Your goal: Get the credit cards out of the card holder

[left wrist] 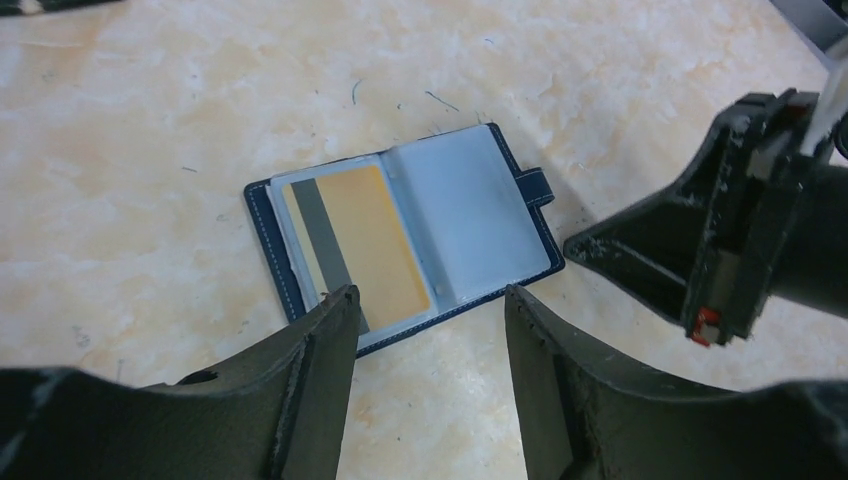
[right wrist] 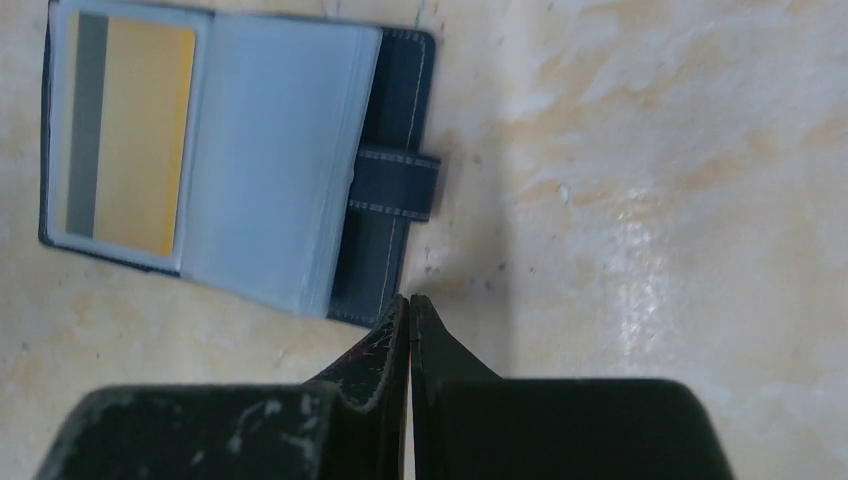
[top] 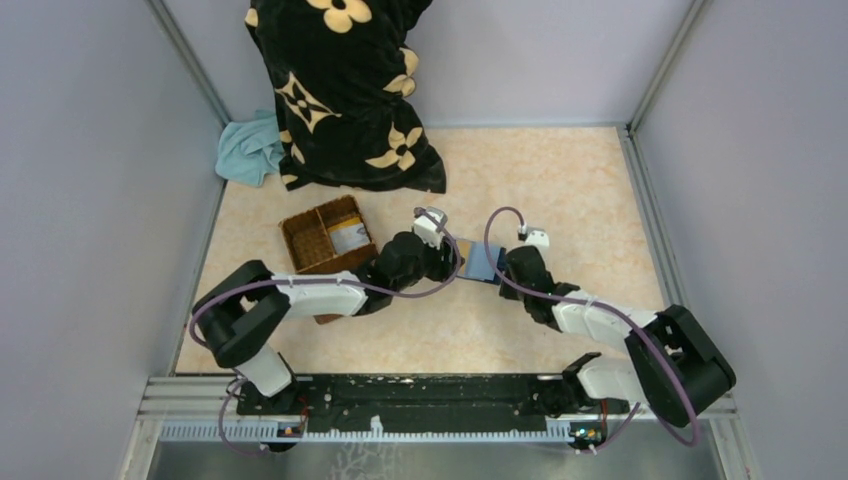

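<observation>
The holder (left wrist: 470, 215) lies open at the centre of the left wrist view, with one card (left wrist: 365, 245) sleeved in its left page. The left gripper (left wrist: 430, 300) hovers spread; the right gripper (right wrist: 410, 300) is pinched empty beside it. Unpinned, the holder could slide with the card.

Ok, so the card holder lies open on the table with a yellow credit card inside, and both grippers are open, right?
Not both: the right wrist view shows the right gripper shut, fingers pressed together. The left gripper is open, and the card holder does lie open on the table with a yellow credit card inside.
</observation>
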Controlling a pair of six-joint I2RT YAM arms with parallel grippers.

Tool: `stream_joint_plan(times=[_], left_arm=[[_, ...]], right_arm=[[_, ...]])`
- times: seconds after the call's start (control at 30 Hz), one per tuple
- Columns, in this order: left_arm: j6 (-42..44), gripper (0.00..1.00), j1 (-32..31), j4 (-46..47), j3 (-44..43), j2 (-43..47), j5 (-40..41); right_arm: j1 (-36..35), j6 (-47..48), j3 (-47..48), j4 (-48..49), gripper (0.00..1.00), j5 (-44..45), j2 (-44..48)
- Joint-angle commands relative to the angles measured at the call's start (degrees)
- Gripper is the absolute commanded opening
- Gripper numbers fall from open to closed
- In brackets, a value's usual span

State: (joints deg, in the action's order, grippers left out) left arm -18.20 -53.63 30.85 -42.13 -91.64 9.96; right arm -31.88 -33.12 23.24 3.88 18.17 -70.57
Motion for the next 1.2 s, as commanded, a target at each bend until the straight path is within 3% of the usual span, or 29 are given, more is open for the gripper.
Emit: stream_joint_plan(times=[0.0,0.2,0.4,0.7,0.97,1.17], left_arm=[[-1.52,0.61,1.69,0.11,-5.45,-4.49,-2.99],[-9.27,0.6,10.24,-4.19,-8.51,-9.56,-12.19],[-7.02,0.6,14.32,-4.3,-7.76,-9.57,-10.63],[-6.42,0.61,14.69,-2.95,-8.07,-12.88,-15.8],[-8.1,0.62,14.69,-2.46,-6.46,-14.36,-15.24],[-10.16,0.62,13.76,2.07,-3.81,-14.64,-17.91]], right_arm=[[-0.2,-1.66,-1.15,6.92,0.0,-7.52,3.52],[-0.85,0.66,0.88,7.85,0.0,-10.41,3.72],[-4.33,1.15,1.15,10.28,0.0,-9.99,4.59],[-4.33,-1.72,-0.52,19.04,0.0,-12.92,-1.71],[-4.06,-2.96,-3.41,21.47,0.0,-14.04,-2.28],[1.08,-3.33,-2.46,19.42,0.0,-15.26,-4.64]])
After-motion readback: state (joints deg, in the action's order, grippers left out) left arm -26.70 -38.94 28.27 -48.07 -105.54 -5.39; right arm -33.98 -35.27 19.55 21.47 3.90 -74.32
